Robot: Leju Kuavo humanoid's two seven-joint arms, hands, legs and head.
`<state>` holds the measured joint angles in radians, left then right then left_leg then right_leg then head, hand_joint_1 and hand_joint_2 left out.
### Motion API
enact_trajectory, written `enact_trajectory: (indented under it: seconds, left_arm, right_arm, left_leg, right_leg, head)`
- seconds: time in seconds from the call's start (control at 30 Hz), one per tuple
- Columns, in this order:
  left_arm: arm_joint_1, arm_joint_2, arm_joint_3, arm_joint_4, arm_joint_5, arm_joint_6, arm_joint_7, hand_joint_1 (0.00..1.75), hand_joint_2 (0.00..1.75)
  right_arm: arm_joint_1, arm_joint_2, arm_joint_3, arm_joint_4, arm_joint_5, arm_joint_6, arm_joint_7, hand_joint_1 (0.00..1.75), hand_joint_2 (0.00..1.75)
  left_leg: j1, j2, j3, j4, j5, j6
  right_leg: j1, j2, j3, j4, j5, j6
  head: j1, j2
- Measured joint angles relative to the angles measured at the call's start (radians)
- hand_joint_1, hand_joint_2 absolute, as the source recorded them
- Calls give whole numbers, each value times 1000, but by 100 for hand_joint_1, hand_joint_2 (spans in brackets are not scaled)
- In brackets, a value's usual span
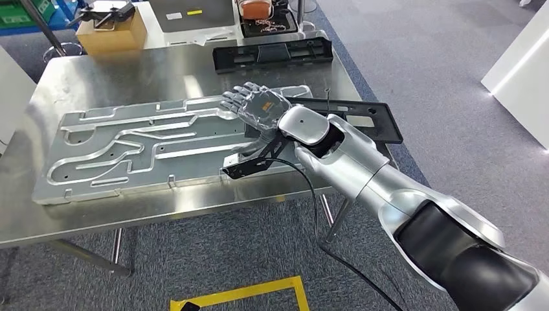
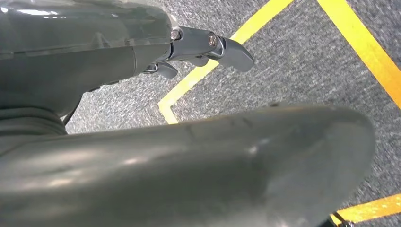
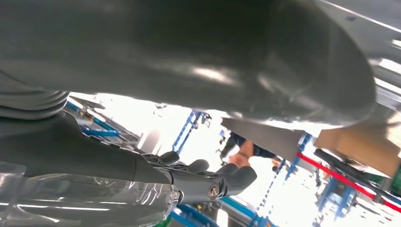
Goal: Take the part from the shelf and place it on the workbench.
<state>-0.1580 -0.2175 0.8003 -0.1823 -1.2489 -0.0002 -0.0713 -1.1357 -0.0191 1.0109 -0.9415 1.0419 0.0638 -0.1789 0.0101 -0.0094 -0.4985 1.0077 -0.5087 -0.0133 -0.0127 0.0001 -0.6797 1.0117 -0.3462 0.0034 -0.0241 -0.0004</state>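
The right hand (image 1: 254, 103), silver-backed with dark fingers spread flat, grasps nothing and hovers over the large grooved aluminium plate (image 1: 149, 146) on the steel worktop (image 1: 129, 71). Just beside its wrist lies a flat black plastic part (image 1: 362, 120); another long black part (image 1: 272, 53) sits beyond. The left hand (image 2: 208, 49) hangs released, fingers loose, above grey carpet with yellow tape (image 2: 213, 64).
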Motion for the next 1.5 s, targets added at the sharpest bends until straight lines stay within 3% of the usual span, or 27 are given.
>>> enact_trajectory:
  seconds: [0.07, 0.13, 0.23, 0.3, 0.37, 0.43, 0.5, 0.53, 0.6, 0.63, 0.7, 0.77, 0.8, 0.83, 0.9, 0.93, 1.0, 1.03, 1.1, 1.13, 1.2, 1.27, 1.3, 1.37, 1.4, 1.43, 1.5]
  left_arm:
    - [-2, 0, 0, 0, 0, -1, 3, 0, 0]
    - [-5, -2, 0, 0, 0, -1, 6, 0, 0]
    - [-8, -3, 0, 0, 0, -2, 7, 0, 0]
    - [-8, -3, 0, 0, 0, -2, 8, 0, 0]
    - [-9, -3, 0, -1, 0, -2, 9, 0, 0]
    - [-9, -4, 0, -1, 1, -2, 9, 0, 0]
    - [-9, -6, 0, -1, 4, -1, 10, 0, 0]
    - [-10, -7, 0, -1, 5, 0, 10, 0, 0]
    - [-10, -7, 0, -1, 7, 1, 10, 0, 0]
    - [-10, -6, 0, -1, 7, 1, 10, 0, 0]
    - [-7, -5, 0, -1, 7, 1, 10, 0, 0]
    - [-7, -4, 0, -1, 8, 1, 10, 0, 0]
    - [-6, -4, 0, -1, 9, 2, 10, 0, 0]
    - [-6, -3, 0, -1, 9, 2, 10, 0, 0]
    - [-6, 0, 0, -1, 10, 3, 10, 0, 0]
    - [-6, 0, 0, -1, 11, 3, 9, 0, 0]
    - [-6, 1, 0, -2, 12, 4, 8, 0, 0]
    - [-6, 1, 0, -2, 13, 5, 7, 0, 0]
    - [-4, 1, 1, -2, 13, 8, 6, 0, 0]
    - [-3, 1, 1, -2, 13, 8, 6, 0, 0]
    - [-3, 1, 1, -2, 13, 10, 6, 0, 0]
    - [-3, 2, 1, -3, 14, 12, 6, 0, 0]
    - [-2, 2, 1, -3, 14, 13, 6, 0, 0]
    - [0, 2, 2, -3, 14, 14, 5, 0, 0]
    - [1, 2, 2, -3, 12, 14, 5, 0, 0]
    - [1, 0, 2, -3, 10, 15, 5, 0, 0]
    - [2, -3, 2, -3, 5, 14, 5, 0, 0]
  right_arm:
    - [2, -2, 5, -1, -3, -4, 1, 0, 0]
    - [2, -8, 10, -1, -5, -7, 2, 0, 0]
    - [7, -12, 16, -1, -9, -14, 3, 0, 0]
    - [16, -14, 21, -1, -12, -17, 4, 0, 0]
    - [24, -15, 25, -1, -13, -20, 6, 0, 0]
    - [25, -16, 26, -2, -13, -23, 8, 0, 0]
    - [24, -14, 27, -5, -13, -27, 9, 0, 0]
    - [24, -13, 27, -7, -13, -28, 9, 0, 0]
    - [25, -11, 29, -8, -13, -30, 9, 0, 0]
    - [25, -11, 31, -8, -14, -31, 9, 0, 0]
    - [26, -8, 34, -8, -14, -31, 9, 0, 0]
    - [27, -6, 37, -8, -14, -31, 9, 0, 0]
    - [28, -6, 38, -8, -14, -31, 9, 0, 0]
    - [30, -5, 39, -8, -14, -31, 9, 0, 0]
    - [32, -3, 40, -9, -14, -31, 9, 0, 0]
    - [33, -2, 40, -9, -14, -31, 9, 0, 0]
    - [33, 0, 39, -11, -14, -32, 9, 0, 0]
    - [32, 2, 39, -12, -15, -32, 9, 0, 0]
    - [32, 3, 39, -13, -16, -33, 9, 0, 0]
    - [32, 3, 39, -13, -16, -33, 9, 0, 0]
    - [32, 3, 39, -12, -18, -32, 9, 0, 0]
    - [31, 3, 39, -13, -21, -31, 9, 0, 0]
    - [31, 3, 39, -13, -23, -31, 8, 0, 0]
    - [31, 3, 39, -13, -28, -28, 7, 0, 0]
    - [30, 2, 39, -14, -31, -26, 6, 0, 0]
    - [28, 2, 39, -16, -35, -24, 4, 0, 0]
    - [20, 1, 36, -24, -43, -20, 1, 0, 0]
  left_leg:
    - [-3, -1, -12, 0, 13, 13]
    - [0, 2, -27, -4, 32, 30]
    - [-2, 7, -65, -5, 67, 47]
    - [-6, 7, -95, -3, 87, 49]
    - [-11, 6, -122, 2, 104, 49]
    - [-16, 4, -144, 9, 118, 46]
    - [-16, 4, -155, 11, 132, 38]
    - [-15, 5, -158, 9, 140, 32]
    - [-13, 5, -162, 5, 151, 21]
    - [-13, 4, -169, 14, 137, 16]
    - [-9, 3, -195, 89, 59, 5]
    - [-3, 4, -228, 220, -28, -7]
    - [1, 4, -235, 272, -42, -12]
    - [4, 5, -228, 294, -33, -17]
    - [12, 5, -161, 232, 21, -27]
    - [15, 6, -111, 164, 29, -32]
    - [12, 3, -39, 53, 15, -24]
    - [9, 1, -28, 30, 3, -15]
    - [6, 1, -39, 26, 16, 8]
    - [6, 2, -47, 26, 27, 19]
    - [7, 6, -73, 22, 54, 35]
    - [3, 6, -107, 23, 81, 42]
    - [0, 6, -125, 23, 94, 43]
    - [-7, 6, -162, 24, 122, 45]
    - [-11, 6, -178, 24, 136, 45]
    - [-13, 5, -192, 24, 148, 45]
    - [-17, 5, -209, 22, 173, 40]
  right_leg:
    - [0, 1, -3, -4, 16, 14]
    - [-2, 1, -17, 13, -10, 24]
    - [-3, 1, -69, 175, -152, 34]
    - [-3, 1, -88, 292, -195, 37]
    - [-1, 1, -47, 286, -159, 31]
    - [6, 1, 53, 158, -129, 11]
    - [14, 0, 134, 34, -141, -4]
    - [18, 0, 148, 4, -148, -8]
    - [16, -4, 145, -14, -133, -10]
    - [13, -7, 141, -21, -121, -13]
    - [6, -13, 123, -32, -95, -18]
    - [5, -14, 95, -31, -73, -20]
    - [5, -15, 80, -29, -62, -18]
    - [3, -16, 64, -25, -53, -15]
    - [-3, -17, 31, -11, -36, -5]
    - [-5, -17, 15, -3, -29, 1]
    - [-5, -16, -3, 11, -16, 14]
    - [-4, -16, -7, 12, -7, 20]
    - [-6, -15, -11, 10, 8, 33]
    - [-7, -14, -18, 15, -4, 38]
    - [-10, -11, -42, 80, -84, 45]
    - [-9, -10, -72, 209, -188, 48]
    - [-8, -9, -78, 269, -211, 47]
    - [-3, -8, -53, 310, -189, 38]
    - [2, -7, -15, 280, -164, 28]
    - [9, -5, 40, 219, -153, 13]
    - [23, -4, 150, 70, -176, -9]
  head:
    - [0, 0]
    - [0, 0]
    - [0, 0]
    - [0, 0]
    - [0, 0]
    - [0, 0]
    - [0, 0]
    - [0, 0]
    - [0, 0]
    - [0, 0]
    - [0, 0]
    - [0, 0]
    - [0, 0]
    - [0, 0]
    - [0, 0]
    - [0, 0]
    - [0, 0]
    - [0, 0]
    - [0, 0]
    - [0, 0]
    - [0, 0]
    - [0, 0]
    - [0, 0]
    - [0, 0]
    - [0, 0]
    - [0, 0]
    - [0, 0]
